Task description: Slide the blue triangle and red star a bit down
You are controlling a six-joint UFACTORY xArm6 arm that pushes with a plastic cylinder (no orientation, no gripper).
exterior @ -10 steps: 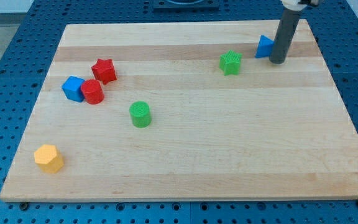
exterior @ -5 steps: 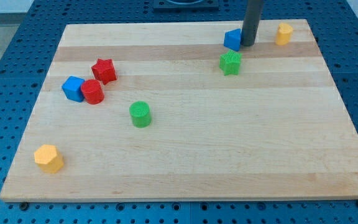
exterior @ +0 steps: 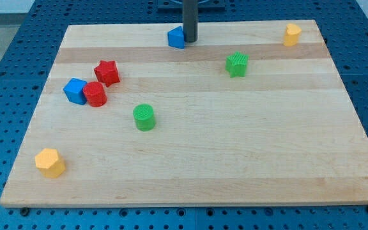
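The blue triangle (exterior: 176,38) lies near the board's top edge, a little left of centre. My tip (exterior: 190,41) touches its right side; the dark rod rises out of the view's top. The red star (exterior: 107,72) lies at the left of the board, far from the tip, just above and right of a red cylinder (exterior: 95,94).
A blue cube (exterior: 75,91) touches the red cylinder's left side. A green cylinder (exterior: 144,117) sits left of centre, a green star (exterior: 236,64) at upper right, a yellow block (exterior: 292,35) in the top right corner, a yellow hexagon (exterior: 50,162) at bottom left.
My tip has swept left along the board's top, pushing the blue triangle from the top right to left of centre. The yellow block came into sight behind it. Other blocks stayed put.
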